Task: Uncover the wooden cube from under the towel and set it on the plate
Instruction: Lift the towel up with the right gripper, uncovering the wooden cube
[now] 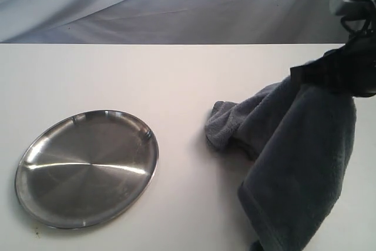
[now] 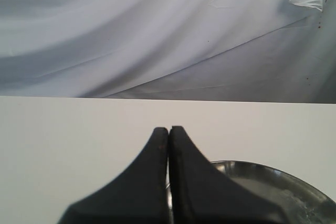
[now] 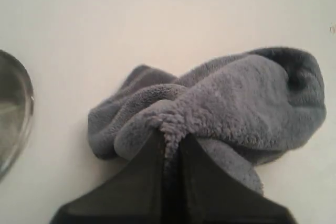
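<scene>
My right gripper [image 1: 314, 77] [image 3: 172, 140] is shut on a fold of the dark blue-grey towel [image 1: 294, 151] [image 3: 220, 103] and holds it lifted at the right of the exterior view. One end of the towel still rests on the table; the rest hangs down. The wooden cube is hidden or out of view. At the front left lies the round steel plate [image 1: 53, 204] with nothing on it. In the left wrist view my left gripper [image 2: 168, 129] is shut with nothing between its fingers, and the plate's rim [image 2: 273, 170] lies just beyond it.
The white table [image 1: 176, 80] stretches between plate and towel. Draped pale cloth [image 1: 176, 4] hangs as a backdrop behind the table's far edge.
</scene>
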Robot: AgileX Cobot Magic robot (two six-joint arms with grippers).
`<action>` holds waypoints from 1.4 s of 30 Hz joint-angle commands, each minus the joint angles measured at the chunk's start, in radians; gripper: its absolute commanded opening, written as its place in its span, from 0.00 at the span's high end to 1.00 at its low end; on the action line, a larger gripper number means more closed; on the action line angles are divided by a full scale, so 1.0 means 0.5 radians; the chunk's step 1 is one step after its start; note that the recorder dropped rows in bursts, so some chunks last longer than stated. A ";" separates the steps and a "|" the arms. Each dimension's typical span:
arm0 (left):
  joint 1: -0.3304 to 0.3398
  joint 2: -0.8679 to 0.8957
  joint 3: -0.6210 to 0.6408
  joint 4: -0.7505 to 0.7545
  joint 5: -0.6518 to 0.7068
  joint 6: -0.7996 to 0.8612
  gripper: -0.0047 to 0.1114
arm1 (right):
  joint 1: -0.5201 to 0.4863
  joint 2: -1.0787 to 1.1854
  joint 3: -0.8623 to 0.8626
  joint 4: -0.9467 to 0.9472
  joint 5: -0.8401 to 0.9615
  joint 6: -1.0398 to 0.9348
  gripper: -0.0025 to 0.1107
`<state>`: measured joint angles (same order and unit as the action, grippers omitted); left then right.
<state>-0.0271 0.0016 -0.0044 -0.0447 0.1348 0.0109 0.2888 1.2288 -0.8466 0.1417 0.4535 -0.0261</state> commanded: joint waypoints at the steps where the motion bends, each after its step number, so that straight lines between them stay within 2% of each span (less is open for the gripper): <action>1: -0.002 -0.003 0.009 0.001 -0.003 -0.001 0.95 | -0.011 -0.102 -0.008 0.113 -0.235 -0.016 0.98; 12: -0.002 -0.003 0.009 0.001 -0.003 -0.005 0.95 | 0.001 -0.110 -0.008 0.453 -0.708 -0.016 0.98; 18: -0.002 -0.003 0.009 0.001 -0.003 -0.001 0.95 | 0.081 -0.110 -0.008 0.447 -1.006 -0.030 0.98; 35: -0.002 -0.003 0.009 0.001 -0.003 -0.006 0.95 | 0.081 0.043 -0.008 0.419 -1.622 -0.044 0.98; 38: -0.002 -0.003 0.009 0.001 -0.003 -0.006 0.95 | 0.081 0.162 -0.008 0.406 -1.820 -0.044 0.98; 42: -0.002 -0.003 0.009 0.001 -0.003 -0.002 0.95 | 0.081 0.323 -0.008 0.140 -2.203 -0.020 0.98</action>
<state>-0.0271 0.0016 -0.0044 -0.0447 0.1348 0.0109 0.3289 1.3494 -0.8466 0.3081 -0.4923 -0.0348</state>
